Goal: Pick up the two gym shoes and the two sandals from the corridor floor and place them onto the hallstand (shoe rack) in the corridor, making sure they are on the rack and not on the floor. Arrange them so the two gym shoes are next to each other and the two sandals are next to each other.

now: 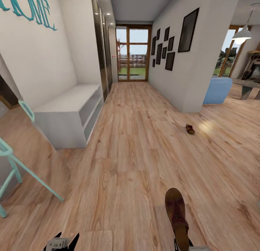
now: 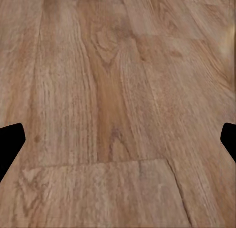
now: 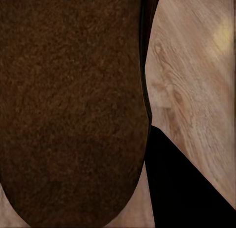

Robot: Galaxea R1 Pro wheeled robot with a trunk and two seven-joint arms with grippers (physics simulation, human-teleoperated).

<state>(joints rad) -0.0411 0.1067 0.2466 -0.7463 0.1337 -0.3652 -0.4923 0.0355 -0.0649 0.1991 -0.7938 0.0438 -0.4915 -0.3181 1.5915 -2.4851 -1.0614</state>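
Observation:
One brown sandal [image 1: 177, 213] sticks forward from my right gripper [image 1: 182, 245], which is shut on its heel end at the bottom of the head view. In the right wrist view the sandal's dark sole [image 3: 73, 105] looms close beside a black finger [image 3: 187, 188]. The second sandal [image 1: 190, 128] lies on the corridor floor [image 1: 130, 153] ahead to the right, near the wall corner. My left gripper [image 1: 61, 242] hangs low at the left, open over bare planks [image 2: 118, 90] with nothing between its fingers. The gym shoes are out of view.
The small pale hallstand [image 1: 68, 114] with two open tiers stands against the left wall, no shelves above it. Teal chair legs [image 1: 14, 164] reach in at the near left. A blue sofa [image 1: 217, 90] sits past the right wall corner. A glass door [image 1: 133, 52] ends the corridor.

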